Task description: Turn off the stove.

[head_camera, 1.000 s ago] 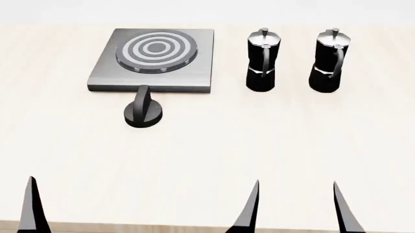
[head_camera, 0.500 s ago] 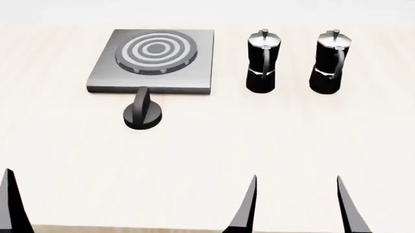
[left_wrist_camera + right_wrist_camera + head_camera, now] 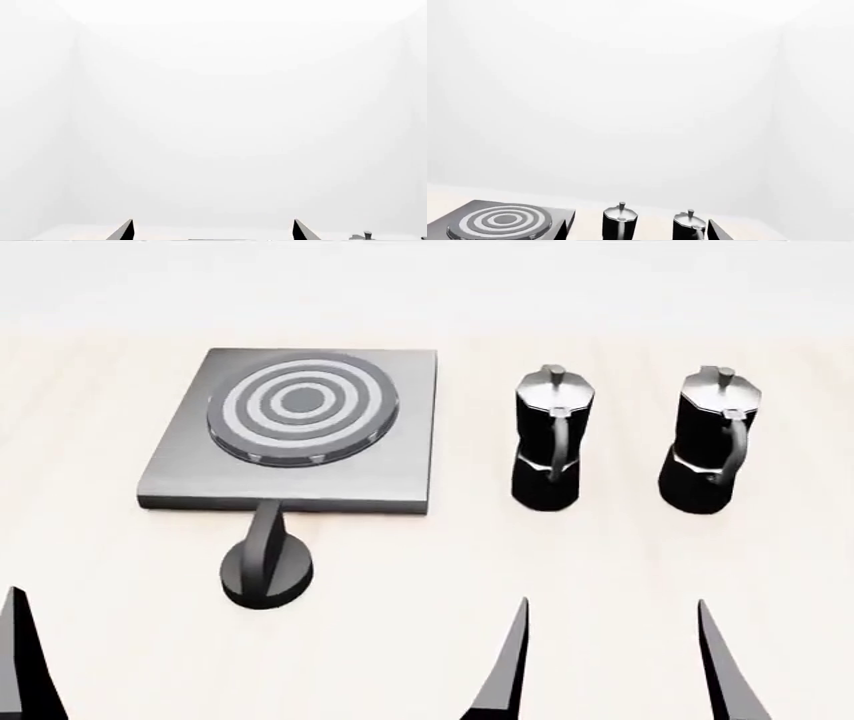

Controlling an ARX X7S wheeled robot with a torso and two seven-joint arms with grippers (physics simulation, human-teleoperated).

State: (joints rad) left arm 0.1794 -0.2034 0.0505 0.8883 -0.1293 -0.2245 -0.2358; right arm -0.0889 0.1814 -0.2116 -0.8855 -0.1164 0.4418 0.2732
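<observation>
Stove [image 3: 354,455] sat far-left on the table [image 3: 400,570], knob [image 3: 267,565] touching its near edge. Right gripper [image 3: 607,660] was spread wide and empty. Left gripper [image 3: 212,231] likewise, both well short of the knob, presumably staged for approach.

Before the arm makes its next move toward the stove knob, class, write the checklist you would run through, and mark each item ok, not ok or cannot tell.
1. Knob in the head view, nothing on or over it: ok.
2. Knob sits in front of the stove, at its near edge: ok.
3. Burner on or off: cannot tell; the rings show no glow either way.
4. Right gripper open, fingers apart, holding nothing: ok.
5. Left gripper open and empty: ok.
6. Both moka pots upright, off to the right of the stove, away from the knob: ok.
</observation>
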